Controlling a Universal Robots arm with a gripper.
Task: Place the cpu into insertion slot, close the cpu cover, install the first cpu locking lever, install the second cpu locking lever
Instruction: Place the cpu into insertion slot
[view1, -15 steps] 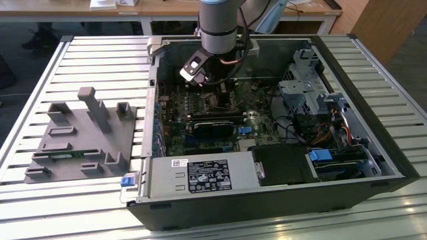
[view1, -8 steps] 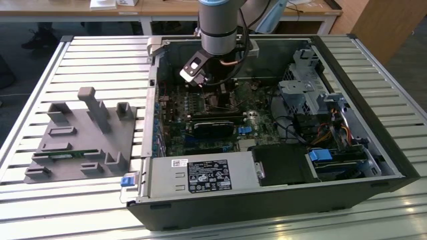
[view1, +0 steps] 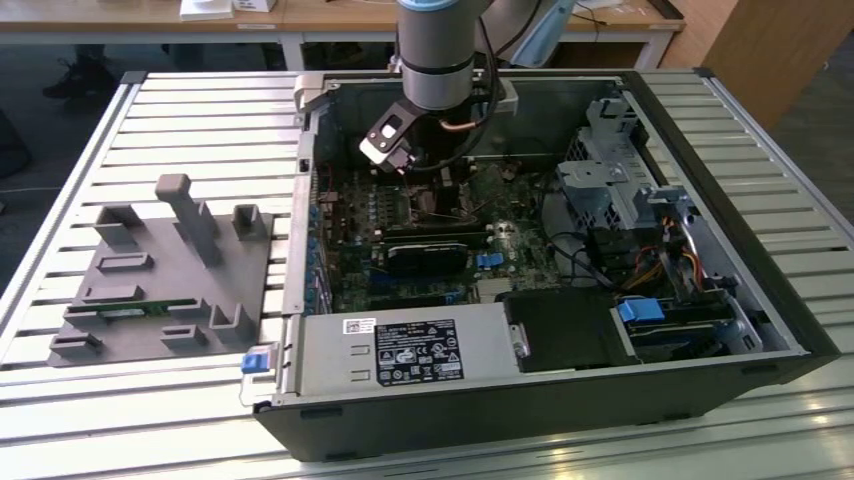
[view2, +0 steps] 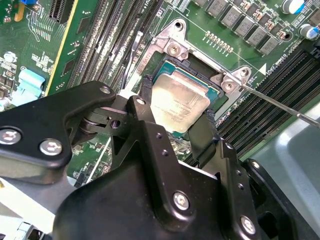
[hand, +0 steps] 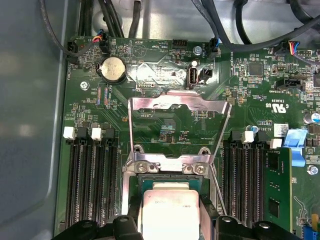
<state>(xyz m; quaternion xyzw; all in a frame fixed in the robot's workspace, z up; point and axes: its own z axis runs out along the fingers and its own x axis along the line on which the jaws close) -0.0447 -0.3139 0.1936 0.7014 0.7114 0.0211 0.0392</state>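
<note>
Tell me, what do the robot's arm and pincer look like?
The arm is a round grey tube with a pale blue cap, black rings and thin dark cables beside it. The pincer is matte black and angular, with two flat fingers and shiny silver screws.

One cpu (view2: 179, 102), one insertion slot (view2: 197, 62), one cpu cover (hand: 150, 102).

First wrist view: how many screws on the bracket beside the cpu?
2: one screw at one end of the silvery bracket beside the cpu, the other screw at its opposite end. More may hide under the jaws.
</note>
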